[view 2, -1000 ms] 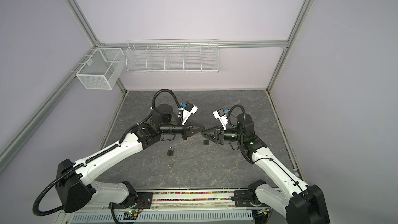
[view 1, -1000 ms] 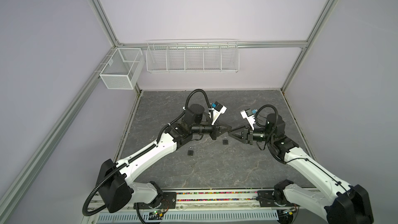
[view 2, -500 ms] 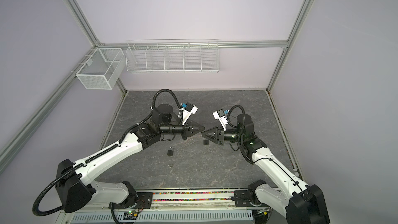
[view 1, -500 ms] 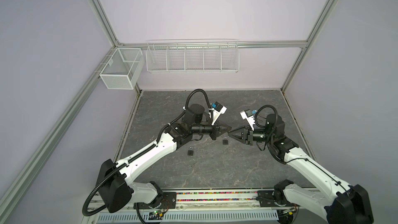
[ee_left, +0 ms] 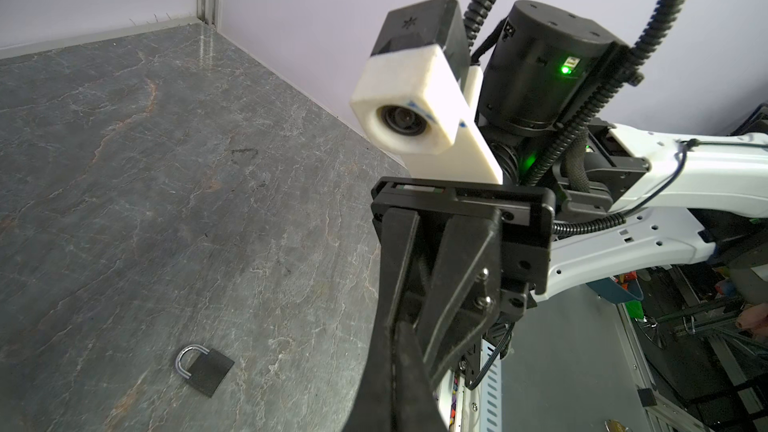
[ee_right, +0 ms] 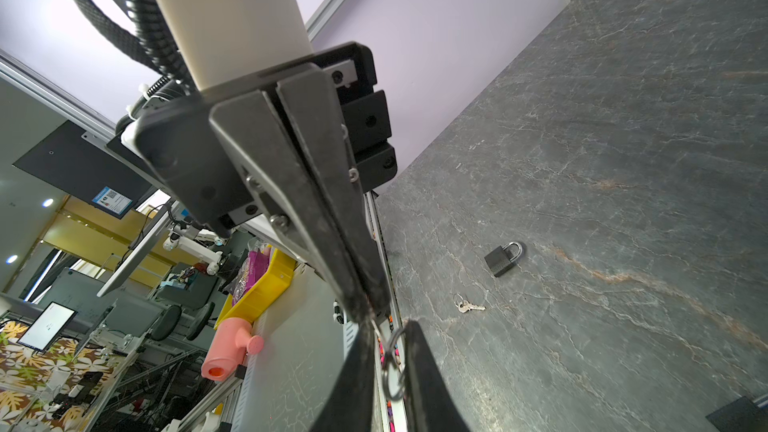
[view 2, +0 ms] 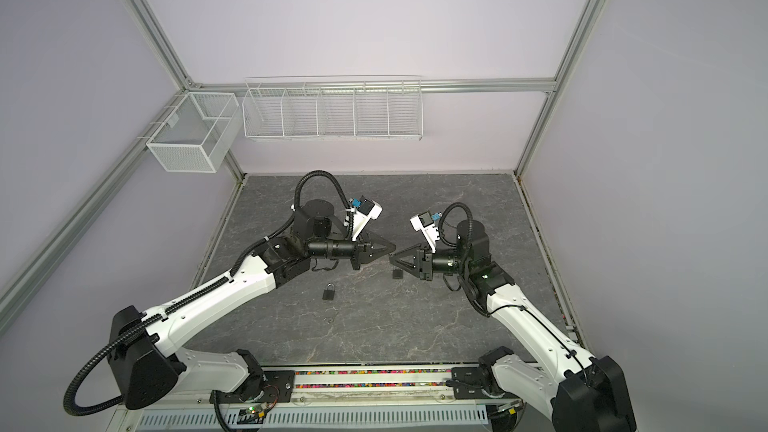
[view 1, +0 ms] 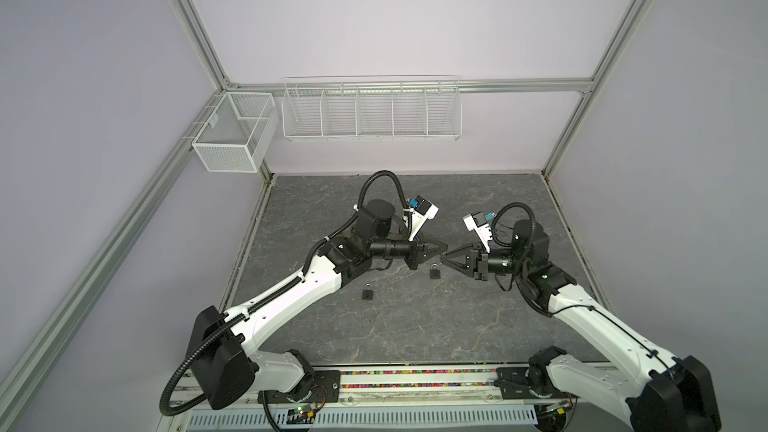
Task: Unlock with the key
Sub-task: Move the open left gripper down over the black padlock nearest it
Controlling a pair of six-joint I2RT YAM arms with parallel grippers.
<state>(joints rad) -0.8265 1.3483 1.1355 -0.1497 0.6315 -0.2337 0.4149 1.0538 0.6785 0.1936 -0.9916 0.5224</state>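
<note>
Both grippers meet tip to tip above the middle of the table in both top views. My left gripper (view 1: 441, 248) (ee_right: 365, 305) is shut on a small silver key, and its wire ring (ee_right: 392, 367) hangs from the tip. My right gripper (view 1: 446, 261) (ee_right: 390, 328) faces it, open by a narrow gap with the ring hanging between its fingers. A black padlock (view 1: 434, 273) (ee_left: 203, 369) lies flat on the table just below the tips. Another padlock (view 1: 368, 292) (ee_right: 503, 258) lies nearer the front left.
A spare key on a ring (ee_right: 467, 306) lies on the dark stone table (view 1: 415, 338) in front of the second padlock. White wire baskets (view 1: 372, 110) (view 1: 232, 135) hang on the back and left walls. The table's front rail (view 1: 415, 376) runs between the arm bases.
My right gripper's fingers have narrowed around the hanging key ring. The left gripper stays shut on the key, and both arms have hardly moved.
</note>
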